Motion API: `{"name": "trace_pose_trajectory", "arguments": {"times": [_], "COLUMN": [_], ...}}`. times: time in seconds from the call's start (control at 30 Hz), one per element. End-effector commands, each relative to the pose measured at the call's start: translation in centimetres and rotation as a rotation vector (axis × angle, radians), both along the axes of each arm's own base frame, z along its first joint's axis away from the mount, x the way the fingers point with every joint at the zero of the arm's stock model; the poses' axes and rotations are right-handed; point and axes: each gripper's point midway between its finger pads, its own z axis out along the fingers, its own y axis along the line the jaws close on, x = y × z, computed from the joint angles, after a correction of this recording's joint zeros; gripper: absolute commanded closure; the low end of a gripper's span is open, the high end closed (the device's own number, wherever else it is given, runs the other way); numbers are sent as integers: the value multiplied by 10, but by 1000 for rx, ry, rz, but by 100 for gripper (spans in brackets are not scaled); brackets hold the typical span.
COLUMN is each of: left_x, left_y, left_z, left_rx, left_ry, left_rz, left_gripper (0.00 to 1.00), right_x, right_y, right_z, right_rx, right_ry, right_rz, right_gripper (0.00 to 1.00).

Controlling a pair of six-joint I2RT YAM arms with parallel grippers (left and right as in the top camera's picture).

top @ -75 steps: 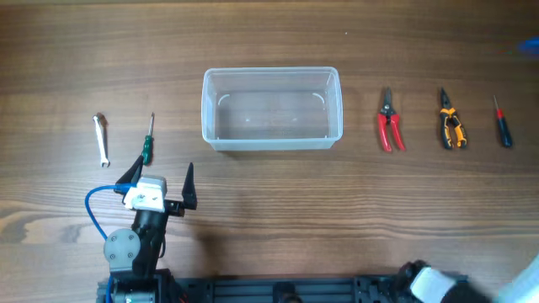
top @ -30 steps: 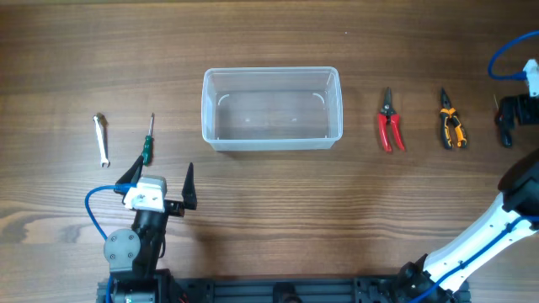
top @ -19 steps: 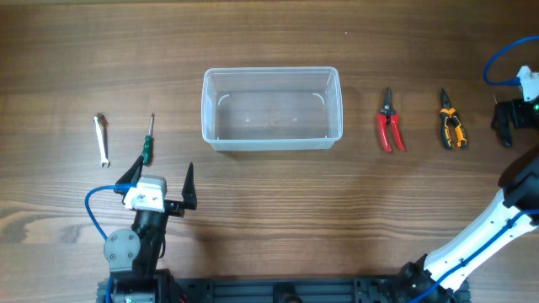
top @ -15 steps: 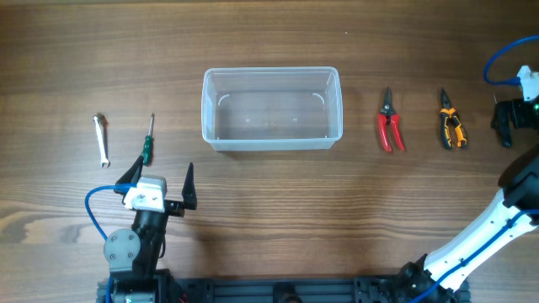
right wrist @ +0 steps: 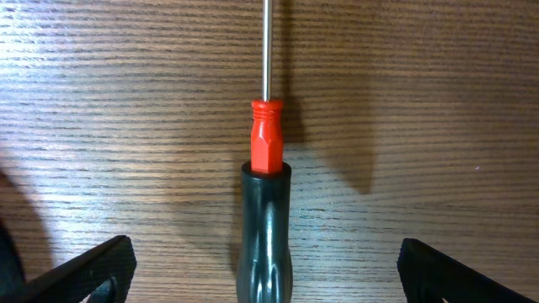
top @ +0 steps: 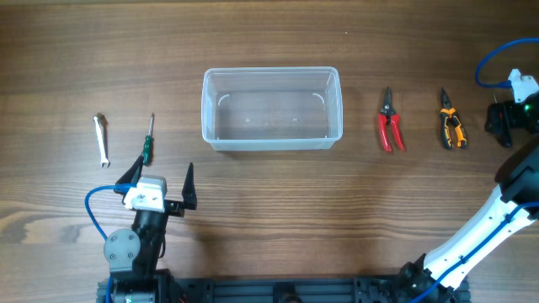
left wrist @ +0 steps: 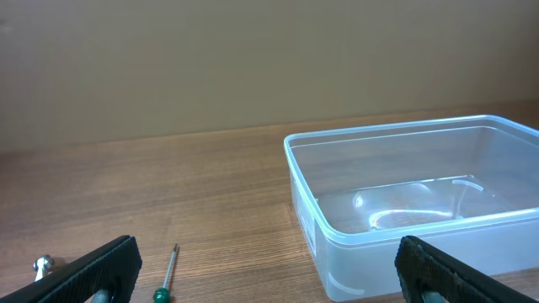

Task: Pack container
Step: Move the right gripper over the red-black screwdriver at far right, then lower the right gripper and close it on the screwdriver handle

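Note:
The clear plastic container (top: 271, 109) stands empty at the table's middle back; it also shows in the left wrist view (left wrist: 413, 198). My left gripper (top: 162, 178) is open and empty near the front left, just in front of a green-handled screwdriver (top: 147, 141) (left wrist: 166, 282). My right gripper (top: 504, 126) is open at the far right, right above a red-and-black screwdriver (right wrist: 264, 210), whose handle lies between the spread fingers without touching them. In the overhead view the gripper hides that screwdriver.
A small silver wrench (top: 101, 139) lies at the far left. Red-handled pliers (top: 389, 124) and orange-and-black pliers (top: 450, 123) lie to the right of the container. My right arm reaches up along the right edge.
My right arm came in from the front right and settled over the red-and-black screwdriver, shifting slightly left. The left arm has not moved.

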Motion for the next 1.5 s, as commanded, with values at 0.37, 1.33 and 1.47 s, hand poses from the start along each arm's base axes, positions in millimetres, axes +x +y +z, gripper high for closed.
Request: {"name": "trace_pose_trajectory", "arguments": {"times": [0.37,1.33,1.47], "left_x": [0,0,0], "left_y": [-1,-1,-1], "left_z": [-2,-2,-2], "left_rx": [12,12,12], "left_ry": [-1,-1,-1], "left_rz": [-2,-2,-2], "left_gripper": [0,0,0], "right_x": [2,-10,-11], "right_y": [0,6,2], "right_z": [0,-36,-38], "right_rx": [5,53,32], "right_ry": [0,78,88], "right_rz": [-39,-68,-69], "right_gripper": [0,0,0]}}
